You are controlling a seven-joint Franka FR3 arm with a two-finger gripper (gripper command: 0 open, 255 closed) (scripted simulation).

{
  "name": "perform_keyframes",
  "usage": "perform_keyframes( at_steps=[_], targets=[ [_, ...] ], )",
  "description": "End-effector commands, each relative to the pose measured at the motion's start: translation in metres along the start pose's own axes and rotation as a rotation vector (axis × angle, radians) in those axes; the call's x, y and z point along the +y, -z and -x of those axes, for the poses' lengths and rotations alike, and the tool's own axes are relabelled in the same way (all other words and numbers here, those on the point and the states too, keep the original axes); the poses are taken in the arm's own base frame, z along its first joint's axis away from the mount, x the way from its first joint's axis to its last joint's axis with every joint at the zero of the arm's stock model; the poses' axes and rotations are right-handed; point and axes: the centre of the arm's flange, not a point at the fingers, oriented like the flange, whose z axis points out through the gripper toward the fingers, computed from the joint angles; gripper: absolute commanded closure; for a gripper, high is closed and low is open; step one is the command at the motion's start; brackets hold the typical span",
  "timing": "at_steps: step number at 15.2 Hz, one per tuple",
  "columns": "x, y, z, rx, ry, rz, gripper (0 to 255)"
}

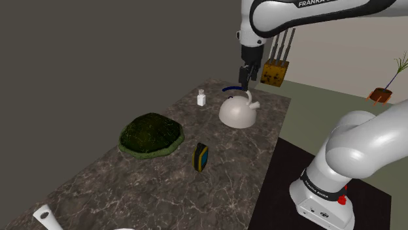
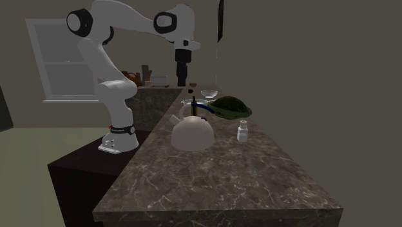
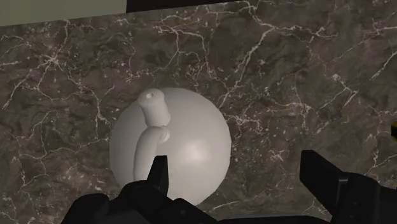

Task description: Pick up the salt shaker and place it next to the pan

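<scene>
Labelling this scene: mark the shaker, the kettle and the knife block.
shaker (image 1: 201,100), shoulder view, on its white body.
kettle (image 1: 235,114), shoulder view, on its dome.
knife block (image 1: 273,72), shoulder view, on its front face.

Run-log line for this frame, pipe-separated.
phase: pre-grasp | gripper: open, empty, over kettle | salt shaker: upright on counter, apart from kettle, not grasped

A dark, white-veined stone worktop (image 1: 163,189) runs from the shoulder view's lower left to its upper middle. Near its far end stand a small white salt shaker (image 1: 201,98) and, to its right, a white domed kettle (image 1: 237,112). A dark green mossy mound (image 1: 151,134) lies at centre left, with a small black, yellow-edged block (image 1: 201,157) upright near it.
</scene>
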Motion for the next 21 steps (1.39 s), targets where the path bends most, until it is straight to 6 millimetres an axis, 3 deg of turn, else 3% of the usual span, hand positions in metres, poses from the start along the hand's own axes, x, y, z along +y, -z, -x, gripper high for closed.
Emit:
perform_keyframes(
  at_steps=[1,21],
  targets=[
    [0.005,-0.012,-0.022,0.007,0.004,0.002,0],
    [0.047,-0.1,-0.258,0.068,0.048,0.023,0]
  ],
)
